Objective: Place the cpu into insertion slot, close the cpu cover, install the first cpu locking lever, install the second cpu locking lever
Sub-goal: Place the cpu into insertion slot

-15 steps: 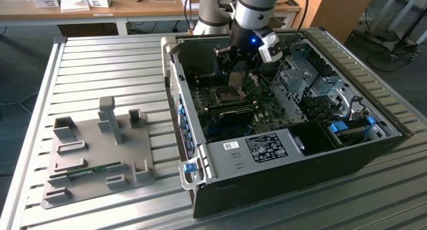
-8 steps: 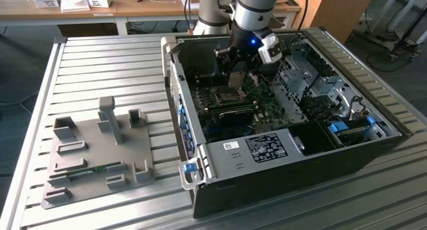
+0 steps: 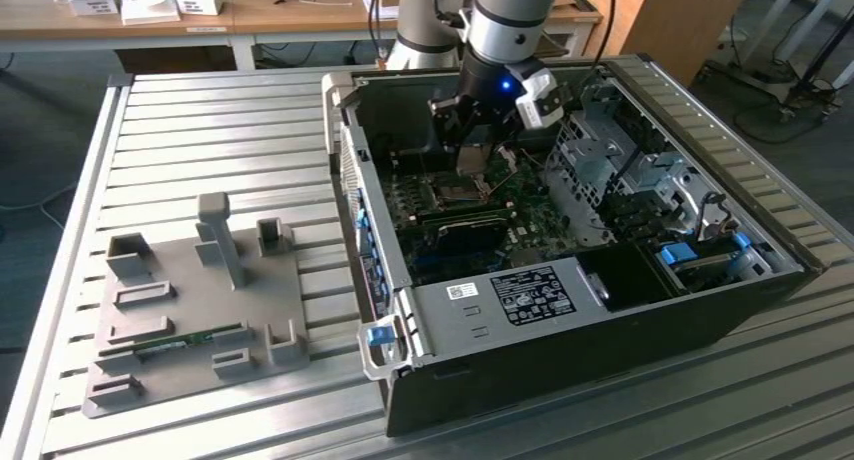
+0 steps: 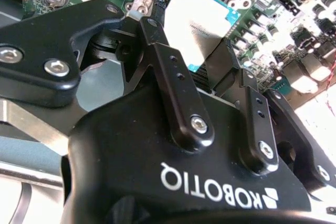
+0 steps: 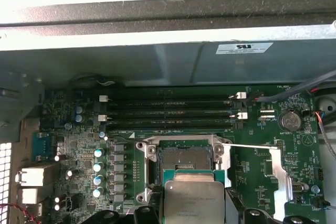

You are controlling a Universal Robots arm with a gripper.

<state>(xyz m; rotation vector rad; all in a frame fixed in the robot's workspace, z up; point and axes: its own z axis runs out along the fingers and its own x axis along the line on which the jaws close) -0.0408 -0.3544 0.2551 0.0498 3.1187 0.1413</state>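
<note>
Gripper: black and smooth. In the exterior view the gripper (image 3: 470, 158) hangs inside the case (image 3: 534, 390). In both wrist views it (image 5: 191, 212) (image 4: 194, 51) is clenched on the cpu.
Fingers: 2 hard black fingers (image 4: 165, 72), 1 pressing on each side of the chip.
Cpu: a small flat square with a dull silvery-grey metal top. The cpu (image 5: 194, 200) (image 4: 202, 22) is held up over the near edge of the socket, not sitting in it. Part of it is cut off by the picture edge.
Socket: a dark square hole (image 5: 182, 161) with a shiny metal rim and round screws at the corners.
Cover: a thin silvery frame (image 5: 181, 140) at the socket edge toward the round battery. How far it is tipped up is hard to tell.
Board: green and bumpy (image 5: 262, 145), with many tiny parts.
Case: a black metal box, open on top.
Table: grey ribbed metal (image 3: 200, 130).
Tray: flat grey (image 3: 187, 270) with upright blocks, at the exterior view's left.
</note>
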